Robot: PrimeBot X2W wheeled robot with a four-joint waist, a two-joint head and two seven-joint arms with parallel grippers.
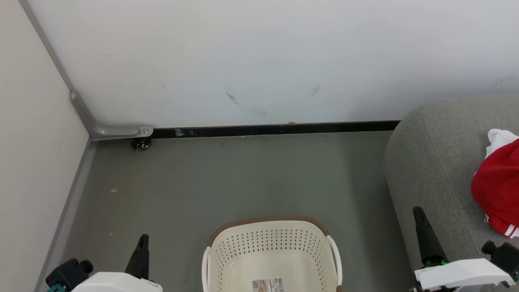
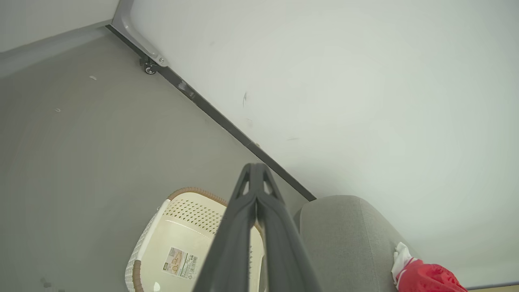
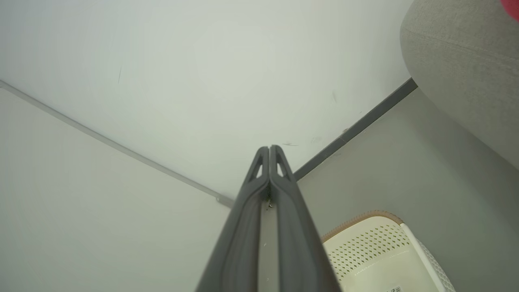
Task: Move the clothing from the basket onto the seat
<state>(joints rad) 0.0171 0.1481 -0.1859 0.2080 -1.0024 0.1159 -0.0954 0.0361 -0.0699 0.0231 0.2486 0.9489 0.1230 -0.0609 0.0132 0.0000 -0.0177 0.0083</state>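
Lying bunched on the grey sofa [image 1: 434,170] at the right edge of the head view, the red clothing [image 1: 500,190] shows a white part at its top and thin white stripes along its lower hem. The sofa's rounded corner fills the right side of that frame. In the left wrist view the clothing sits at the lower right, on top of the sofa. In the right wrist view only a sliver of red shows at the upper right corner.

The cream basket [image 1: 263,221], perforated and with a brown rim, stands on the floor [image 1: 243,178] at the bottom centre of the head view, just left of the sofa. Its inner bottom is in view, bearing a barcode sticker [image 1: 267,284].

The left gripper [image 1: 142,243] rises at the lower left, left of the basket. The right gripper [image 1: 419,221] rises at the lower right, in front of the sofa. Each wrist view shows that arm's two dark fingers pressed together along their length, with nothing between them.

A white wall [image 1: 259,61] fills the upper half of the head view. It meets the floor along a black baseboard [image 1: 275,129]. A small caster [image 1: 144,144] sits in the corner at centre left.
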